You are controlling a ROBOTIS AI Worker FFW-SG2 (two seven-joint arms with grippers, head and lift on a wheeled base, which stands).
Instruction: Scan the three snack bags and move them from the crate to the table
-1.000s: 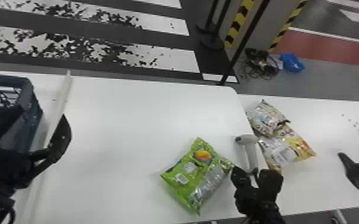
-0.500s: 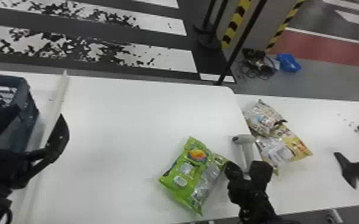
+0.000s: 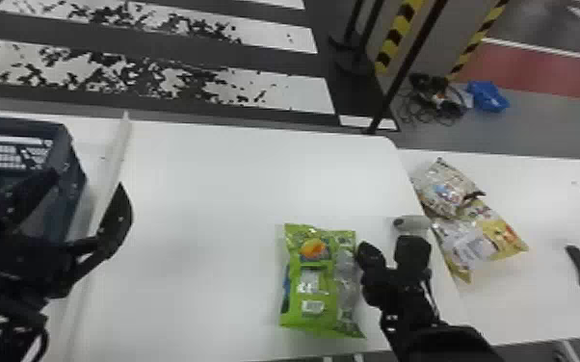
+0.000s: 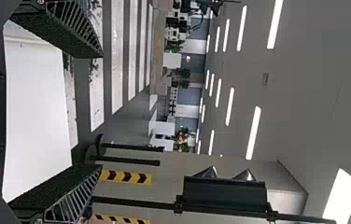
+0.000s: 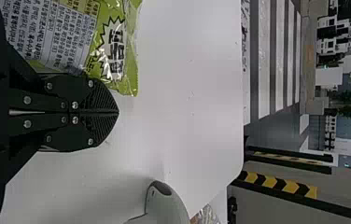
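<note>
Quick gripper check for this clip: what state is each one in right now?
Left gripper: open, nothing between its fingers.
Right gripper: closed, holding nothing, next to the green snack bag.

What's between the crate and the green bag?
The head view shows a white strip, part of the left tool over it, then bare tabletop.

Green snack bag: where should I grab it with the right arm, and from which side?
I'd pinch the green snack bag at its far right corner, coming from its right. That corner tapers to a thin edge, while the middle looks fuller, and the right tool is already beside it. Watch the scanner, just right of the bag.
</note>
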